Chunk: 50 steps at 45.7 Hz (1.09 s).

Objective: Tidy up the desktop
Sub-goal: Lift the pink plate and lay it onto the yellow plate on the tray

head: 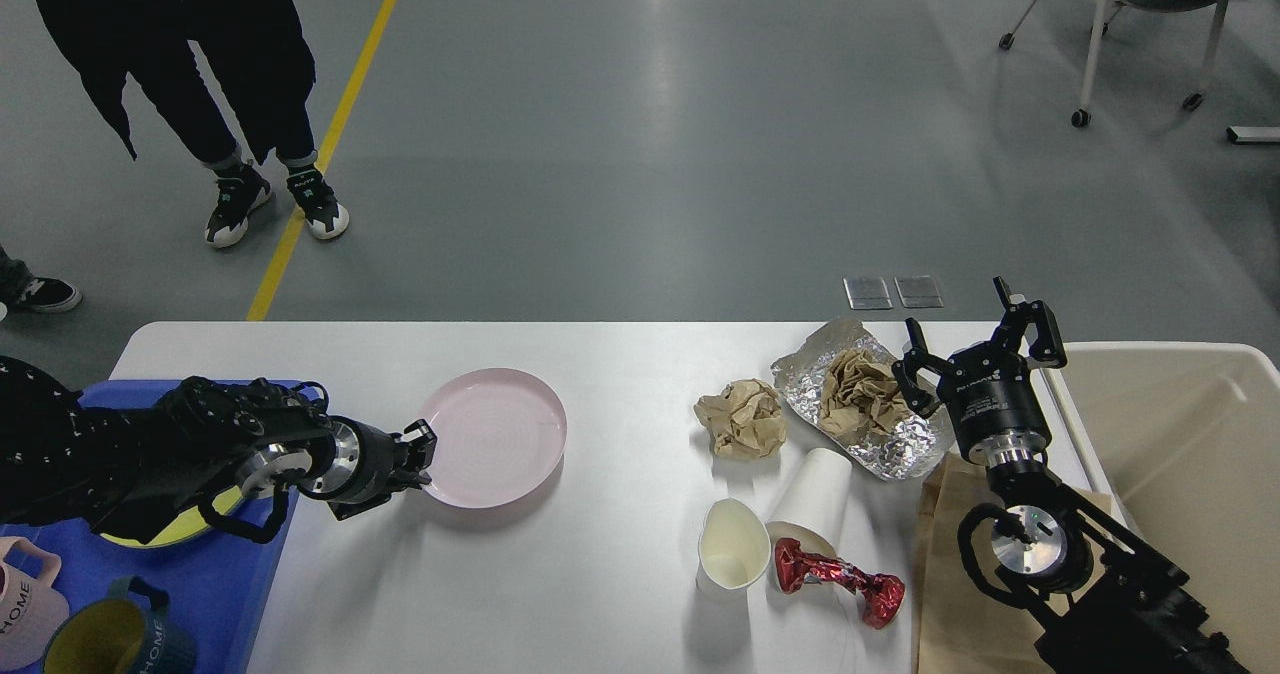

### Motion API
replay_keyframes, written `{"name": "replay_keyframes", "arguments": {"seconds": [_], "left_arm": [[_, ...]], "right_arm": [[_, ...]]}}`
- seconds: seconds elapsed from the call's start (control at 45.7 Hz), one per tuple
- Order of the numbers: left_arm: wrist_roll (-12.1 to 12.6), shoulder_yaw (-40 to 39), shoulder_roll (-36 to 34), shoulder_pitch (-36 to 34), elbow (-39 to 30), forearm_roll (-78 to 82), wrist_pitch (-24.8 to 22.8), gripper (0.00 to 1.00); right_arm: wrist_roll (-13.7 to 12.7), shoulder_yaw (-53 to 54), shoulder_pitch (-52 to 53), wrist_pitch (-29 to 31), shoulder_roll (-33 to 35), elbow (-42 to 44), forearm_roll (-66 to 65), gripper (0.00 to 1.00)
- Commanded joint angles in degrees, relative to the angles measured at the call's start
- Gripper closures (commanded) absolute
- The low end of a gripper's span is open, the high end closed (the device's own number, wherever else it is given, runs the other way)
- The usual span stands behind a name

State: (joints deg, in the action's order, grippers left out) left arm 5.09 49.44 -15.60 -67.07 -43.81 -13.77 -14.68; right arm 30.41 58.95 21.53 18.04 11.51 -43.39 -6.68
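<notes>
The white desktop (610, 574) carries a pink plate (497, 437) at left of centre. My left gripper (421, 451) touches the plate's left rim; its dark fingers are too small to tell apart. My right gripper (976, 342) is open and empty, held just right of a foil sheet (905, 447) with crumpled brown paper (858, 382) on it. A second crumpled brown paper ball (742, 416), two white paper cups, one upright (733, 547) and one lying on its side (812, 494), and a red foil wrapper (840, 582) lie nearby.
A blue tray (215, 579) at the left edge holds a yellow plate (160, 534) and two mugs (70, 624). A beige bin (1185, 454) stands at the right. A brown paper bag (960, 594) lies under my right arm. A person (190, 74) stands beyond the table.
</notes>
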Motion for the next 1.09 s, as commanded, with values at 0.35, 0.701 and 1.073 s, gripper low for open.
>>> {"name": "replay_keyframes", "arguments": {"seconds": [0.35, 0.701, 1.073], "left_arm": [[0.0, 7.6, -12.1, -16.3, -15.2, 0.1, -11.5, 1.00], [-1.3, 31.1, -17.0, -47.0, -36.2, -0.3, -13.6, 1.00], [-4.7, 39.9, -15.6, -60.6, -41.5, -1.9, -17.8, 1.00]], "right_arm": [[0.0, -0.1, 0.0, 0.0, 0.0, 0.1, 0.0, 0.00], [0.0, 0.0, 0.0, 0.0, 0.0, 0.1, 0.0, 0.00], [0.0, -0.1, 0.0, 0.1, 0.0, 0.1, 0.0, 0.00]]}}
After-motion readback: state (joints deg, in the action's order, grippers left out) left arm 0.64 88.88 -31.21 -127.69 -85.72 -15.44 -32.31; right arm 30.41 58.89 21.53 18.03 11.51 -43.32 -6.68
